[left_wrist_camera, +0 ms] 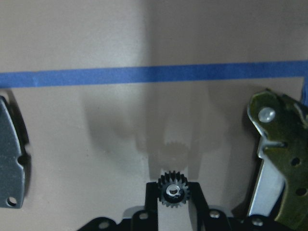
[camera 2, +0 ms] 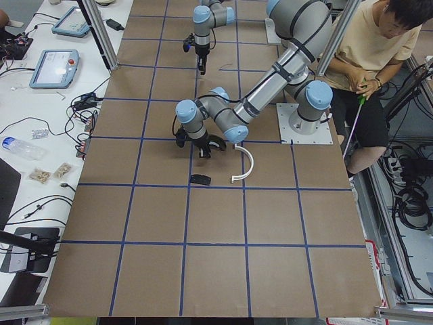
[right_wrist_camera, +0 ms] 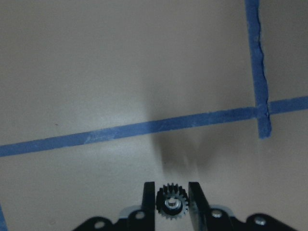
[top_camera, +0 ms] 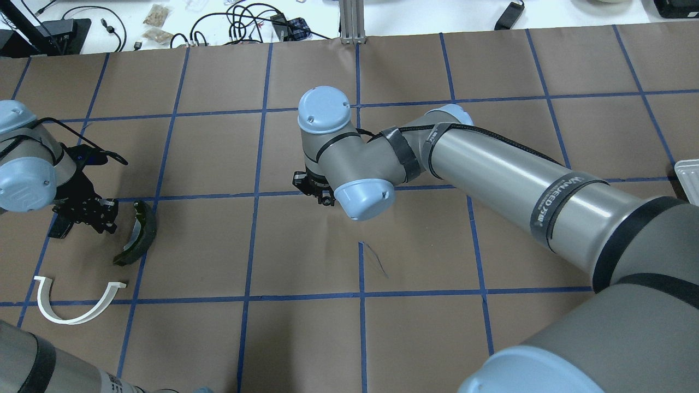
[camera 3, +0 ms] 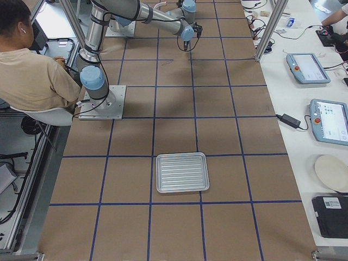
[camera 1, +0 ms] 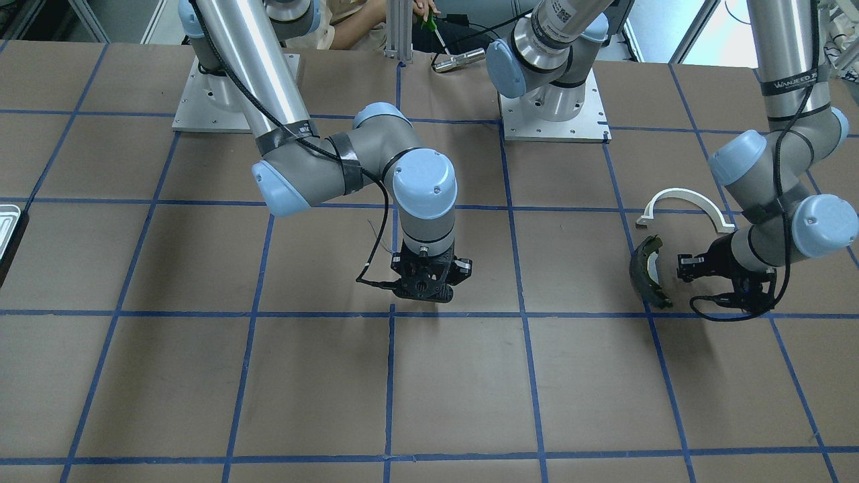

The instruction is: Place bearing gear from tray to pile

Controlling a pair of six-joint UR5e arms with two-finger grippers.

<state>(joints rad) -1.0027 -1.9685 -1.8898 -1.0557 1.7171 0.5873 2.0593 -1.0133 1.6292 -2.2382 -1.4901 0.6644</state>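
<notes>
My left gripper (left_wrist_camera: 174,185) is shut on a small black bearing gear (left_wrist_camera: 174,191) just above the table. It hangs within the pile, between the flat black brake pad (left_wrist_camera: 10,159) and the olive-and-black brake shoe (left_wrist_camera: 281,159). The white half-ring arch (top_camera: 76,305) lies close by. My right gripper (right_wrist_camera: 172,186) is shut on a second black bearing gear (right_wrist_camera: 172,202) and hangs over bare table near the middle, by a blue tape crossing. The silvery ribbed tray (camera 3: 182,172) lies far off on my right side and looks empty.
Brown table paper is marked with a blue tape grid. The two arm bases (camera 1: 553,111) stand at the robot's edge. A seated person (camera 2: 369,61) is behind the bases. Tablets and cables (camera 2: 57,68) lie on the white bench beyond the far edge.
</notes>
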